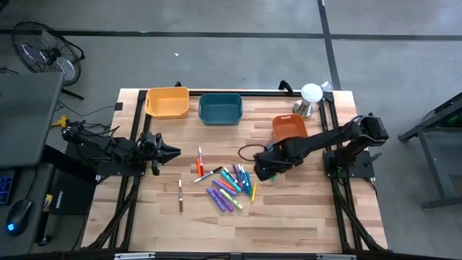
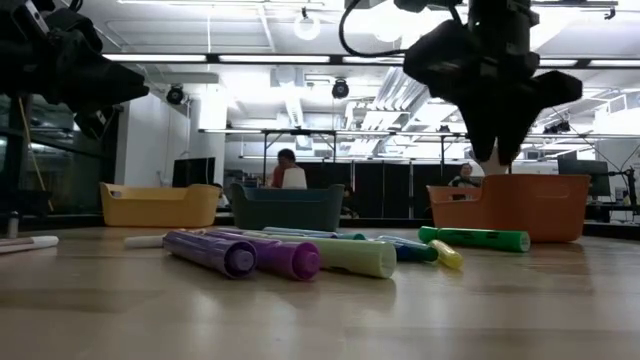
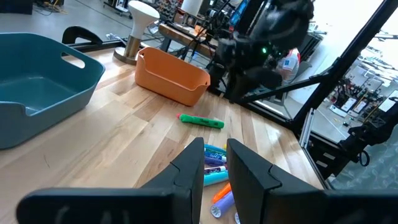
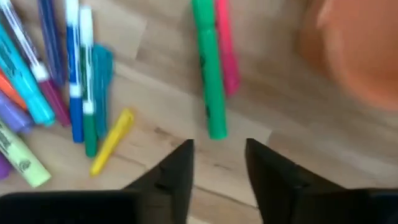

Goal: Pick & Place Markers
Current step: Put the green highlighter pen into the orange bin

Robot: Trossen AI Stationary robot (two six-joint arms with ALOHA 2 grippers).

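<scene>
Several markers [image 1: 228, 186] lie flat in a loose pile at the table's middle: purple, blue, teal, green, orange, yellow. A green marker [image 4: 209, 74] and a pink marker [image 4: 227, 57] lie side by side, apart from the pile. My right gripper [image 1: 264, 170] hovers open just right of the pile, and in its wrist view the fingers [image 4: 217, 155] point down at the bare wood beside the green marker's end. It holds nothing. My left gripper [image 1: 172, 152] waits left of the pile, above the table. It points at the markers, with the fingers [image 3: 214, 163] a little apart and nothing between them.
A yellow bin [image 1: 167, 102] and a teal bin [image 1: 220, 108] stand along the far edge. An orange bin [image 1: 289, 128] stands close behind my right gripper, with a white-topped stand [image 1: 310, 97] beyond it. Stray markers [image 1: 180, 195] [image 1: 200, 163] lie left of the pile. People show in the room behind.
</scene>
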